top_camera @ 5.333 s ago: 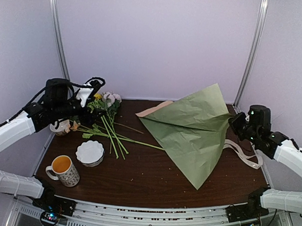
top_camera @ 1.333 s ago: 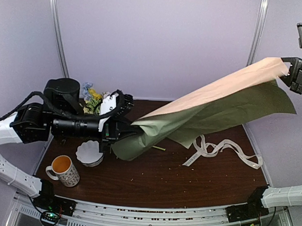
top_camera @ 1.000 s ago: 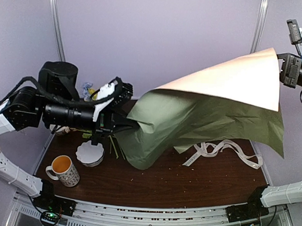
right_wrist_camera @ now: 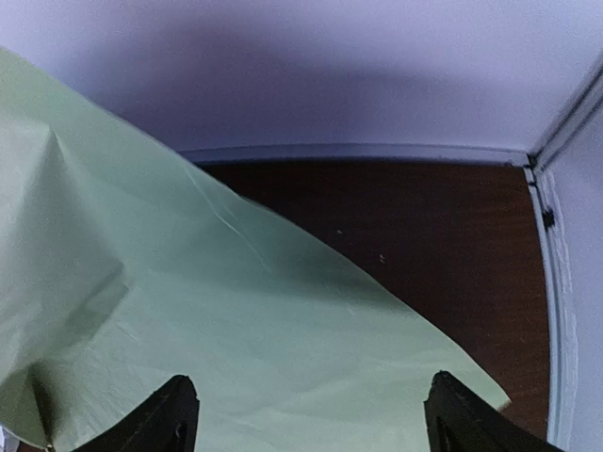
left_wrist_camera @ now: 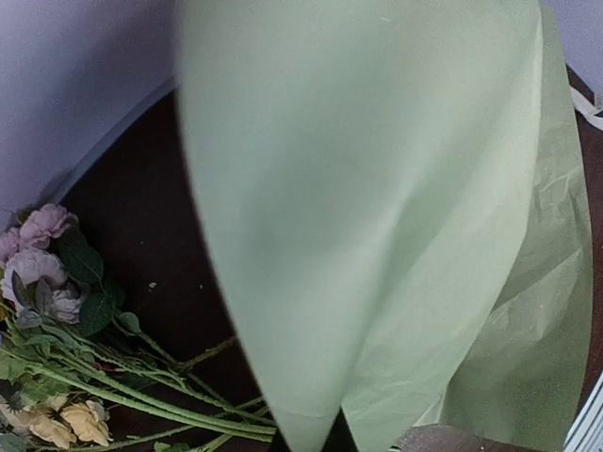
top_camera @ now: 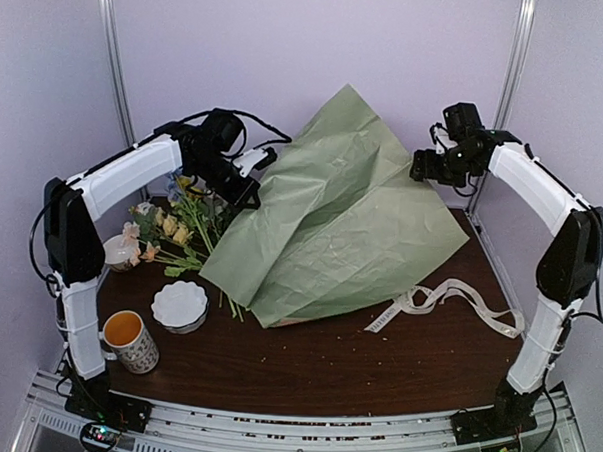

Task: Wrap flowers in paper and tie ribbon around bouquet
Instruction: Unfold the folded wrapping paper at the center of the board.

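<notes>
Dropped by the right gripper (top_camera: pixel 422 169), jaws now apart, the paper (top_camera: pixel 332 217) drapes beside the flowers (top_camera: pixel 176 226). The left gripper (top_camera: pixel 248 184) stays clamped on its edge; wrapping is unfinished, the ribbon (top_camera: pixel 419 294) untouched.

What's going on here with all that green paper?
A wrapping job is under way. The left tool is shut on one edge of a large sage-green sheet of wrapping paper, which tents over the dark wooden table. The right tool hangs open above the sheet's right side, holding nothing. The long-stemmed pastel flowers lie unwrapped at the sheet's left edge, and the cream printed ribbon lies loose on the right.
</notes>
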Controlling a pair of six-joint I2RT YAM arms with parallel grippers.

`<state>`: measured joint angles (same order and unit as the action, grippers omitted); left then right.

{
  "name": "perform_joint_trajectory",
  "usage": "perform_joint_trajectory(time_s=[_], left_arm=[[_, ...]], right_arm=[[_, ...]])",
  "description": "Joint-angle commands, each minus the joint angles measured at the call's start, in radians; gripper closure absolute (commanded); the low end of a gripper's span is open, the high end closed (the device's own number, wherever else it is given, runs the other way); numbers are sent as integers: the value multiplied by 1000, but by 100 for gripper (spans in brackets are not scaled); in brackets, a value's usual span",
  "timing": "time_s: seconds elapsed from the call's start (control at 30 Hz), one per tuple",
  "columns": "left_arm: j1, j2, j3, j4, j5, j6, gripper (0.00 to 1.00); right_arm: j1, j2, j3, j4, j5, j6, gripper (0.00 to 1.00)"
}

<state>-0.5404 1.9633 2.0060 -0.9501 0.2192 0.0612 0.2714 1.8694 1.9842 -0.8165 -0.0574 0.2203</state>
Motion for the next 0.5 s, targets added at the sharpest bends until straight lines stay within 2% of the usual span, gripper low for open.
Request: perform_joint_trajectory(time_s=[0.0,0.13,0.27,0.37,0.47], left_arm=[[21,43,3,-11,-10,18,100],[22,68,-8,13,-4,24,100],[23,76,-20,23,-35,62,100],[23,87,-21,37,-38,91,100],[24,101,-16,40,-63,114,100]], right_arm=[[-37,-183,-233,73,71,22,9],[-52,-327,-525,155,74,86,0],[-141,-401,-807,347,-59,243,1],[-201,-363,-927,525,-259,341,11],[-200,-273,-873,458,-303,317,24]])
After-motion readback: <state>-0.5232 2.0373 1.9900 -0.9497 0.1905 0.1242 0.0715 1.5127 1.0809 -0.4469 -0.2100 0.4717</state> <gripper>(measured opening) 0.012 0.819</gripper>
